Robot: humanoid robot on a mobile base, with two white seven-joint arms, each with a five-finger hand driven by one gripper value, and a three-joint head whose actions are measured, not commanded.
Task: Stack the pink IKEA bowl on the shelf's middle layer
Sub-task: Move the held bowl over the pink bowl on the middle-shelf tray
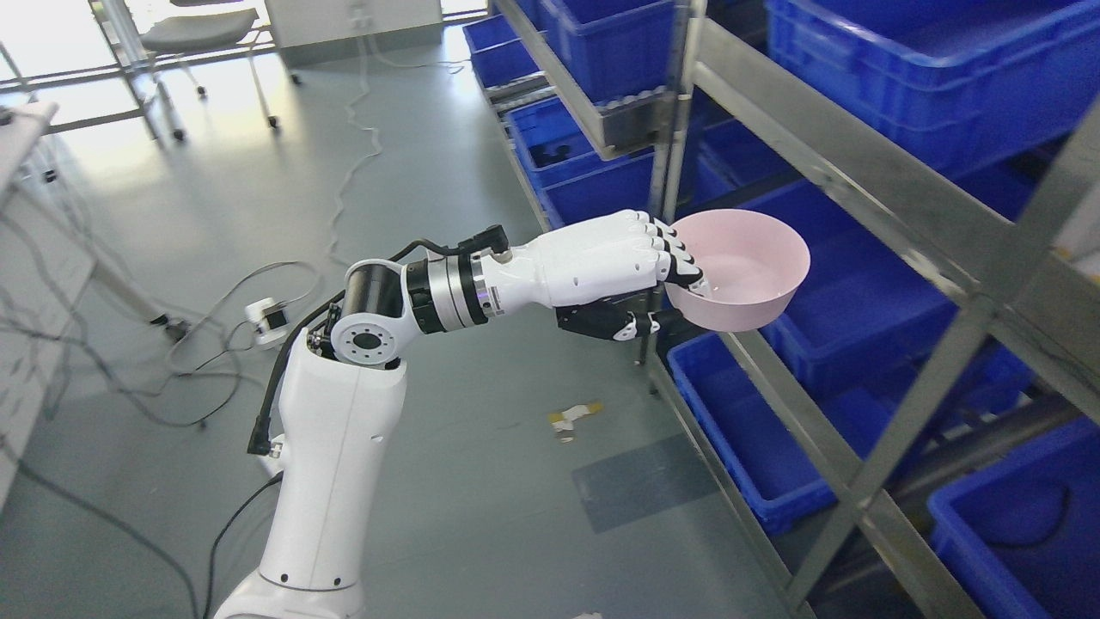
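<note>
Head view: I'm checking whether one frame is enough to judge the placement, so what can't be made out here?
- Where the pink bowl will be stacked: no other bowl shows.
- Thumb contact of the left robot hand: the bowl's wall hides it.
- Shelf layers: cut off by the top and right edges.
- Contents of the blue bins: hidden by the shelf's rails.
- Right arm: out of view.

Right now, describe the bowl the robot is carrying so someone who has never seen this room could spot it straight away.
Find the metal shelf rack filled with blue bins along the right side. In front of its middle level, the robot's white left hand reaches out from the lower left, gripping the pink bowl by its near rim. It is the only pink, round thing among blue rectangular bins.
</note>
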